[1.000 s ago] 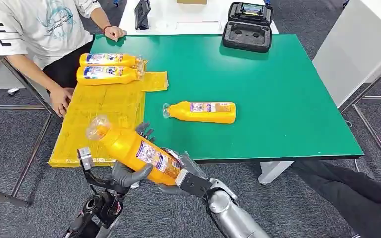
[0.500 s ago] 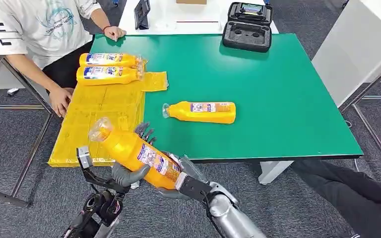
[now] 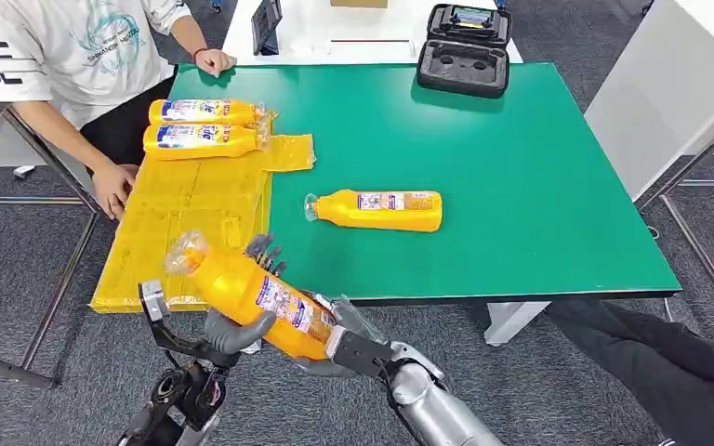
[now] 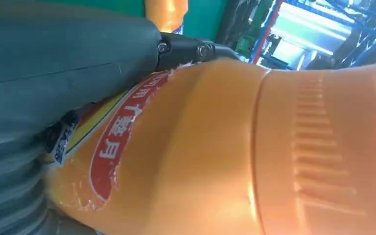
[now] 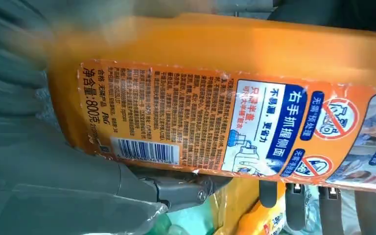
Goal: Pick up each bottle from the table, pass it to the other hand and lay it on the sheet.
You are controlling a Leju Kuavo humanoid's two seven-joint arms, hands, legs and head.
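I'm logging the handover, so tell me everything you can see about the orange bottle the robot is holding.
The held bottle is glossy orange plastic with a clear, crinkly wrap over its cap end and a printed label bearing a barcode and blue panels. It hangs tilted in the air off the green table's near edge, cap end up toward the yellow sheet. The left hand is open around its middle from below; the right hand holds its base end.
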